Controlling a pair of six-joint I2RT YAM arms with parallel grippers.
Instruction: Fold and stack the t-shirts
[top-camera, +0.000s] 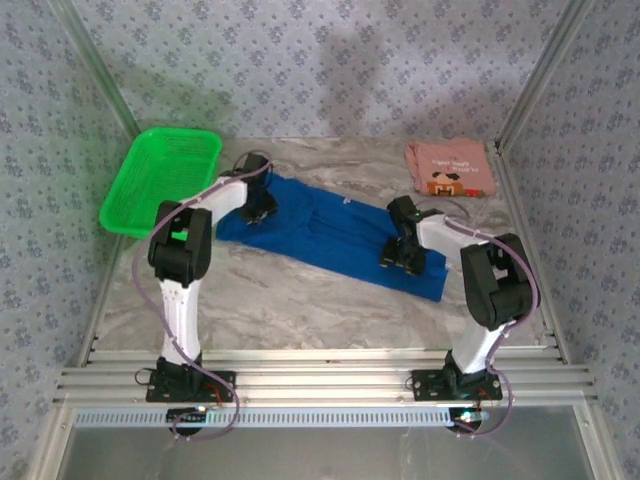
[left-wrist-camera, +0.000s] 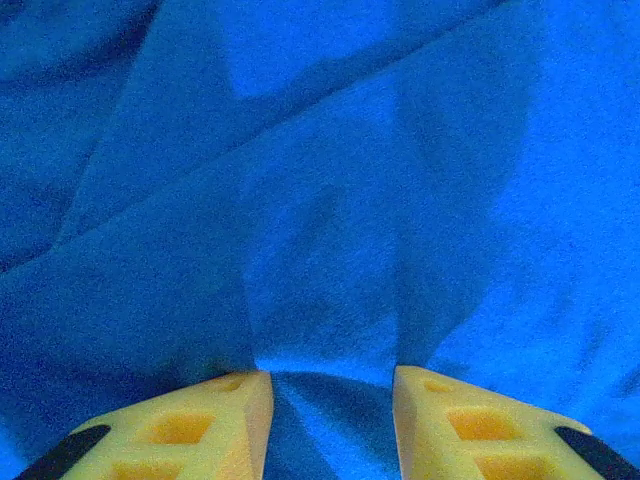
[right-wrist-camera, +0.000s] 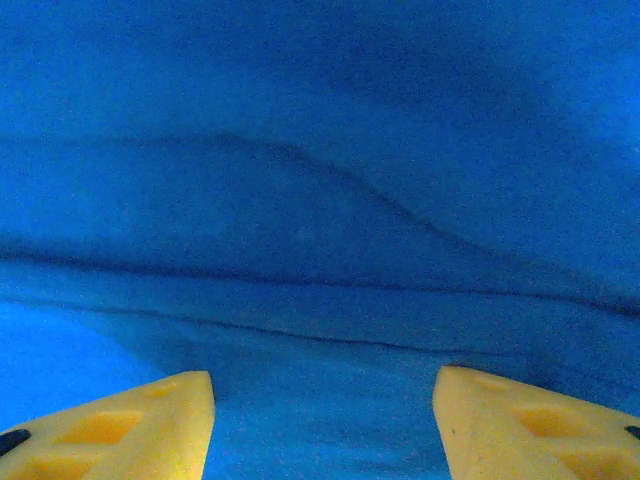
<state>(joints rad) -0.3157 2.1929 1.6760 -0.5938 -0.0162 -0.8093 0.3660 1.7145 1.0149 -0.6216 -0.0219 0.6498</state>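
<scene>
Folding blue shirt (top-camera: 330, 235): left gripper (left-wrist-camera: 332, 372) is part open over its far end; right gripper (right-wrist-camera: 322, 372), I cannot tell. Next I lift both evenly.

One overhead, two wrist views
Overhead looks down over the desk (top-camera: 300, 290) from its near edge; wrist cameras sit close against the blue t-shirt (top-camera: 330, 235), which all three share.

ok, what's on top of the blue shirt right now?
Both grippers rest on the blue shirt: left gripper at its far-left end, cloth lying beneath the parted fingers; right gripper near its right end. The cloth under their fingers and the table beneath the shirt are covered.
</scene>
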